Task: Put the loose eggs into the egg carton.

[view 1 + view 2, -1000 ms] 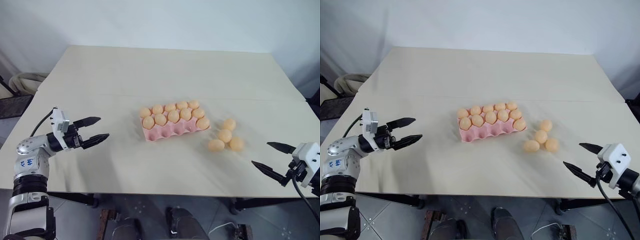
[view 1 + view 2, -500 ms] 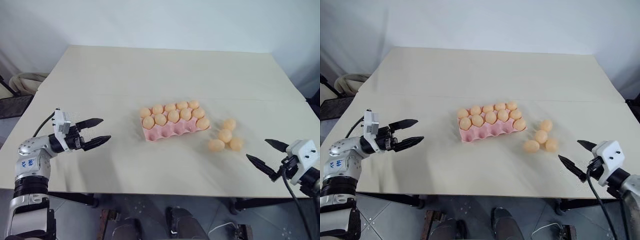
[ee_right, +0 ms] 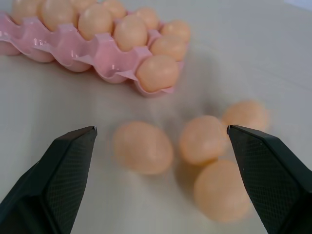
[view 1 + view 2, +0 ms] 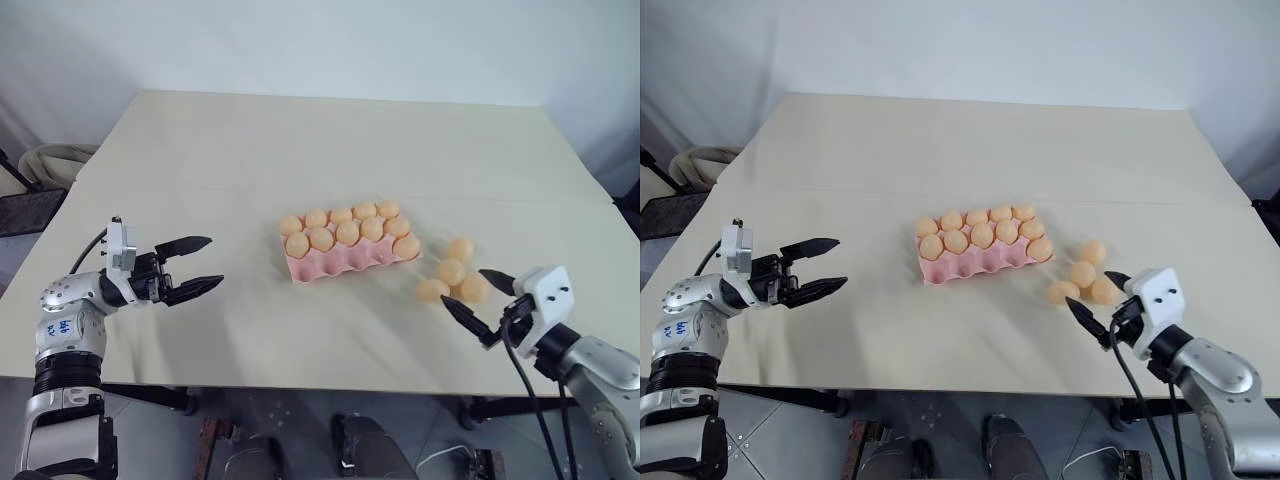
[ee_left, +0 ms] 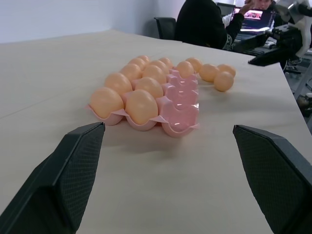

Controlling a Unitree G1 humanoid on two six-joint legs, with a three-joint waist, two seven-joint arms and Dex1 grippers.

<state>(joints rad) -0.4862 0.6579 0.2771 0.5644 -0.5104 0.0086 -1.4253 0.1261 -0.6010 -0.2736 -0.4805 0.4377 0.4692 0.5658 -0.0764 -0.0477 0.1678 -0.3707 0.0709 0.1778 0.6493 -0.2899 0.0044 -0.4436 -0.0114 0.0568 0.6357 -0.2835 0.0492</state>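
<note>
Right end effector (image 4: 481, 303) wide open and empty, smooth oval loose eggs (image 4: 452, 272), moulded pink egg carton (image 4: 345, 260)

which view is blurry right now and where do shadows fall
Right wrist view: the loose eggs smear with motion blur, the egg carton less so. Left wrist view: carton sharp, background soft. Left eye view: soft even light, faint shadow under the left gripper.

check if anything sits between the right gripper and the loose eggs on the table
Nothing visible does. The right gripper, jaws open, is just short of the four loose eggs, with only bare table between them. The egg carton lies beyond the eggs, its near row of cups empty except at the right end.
</note>
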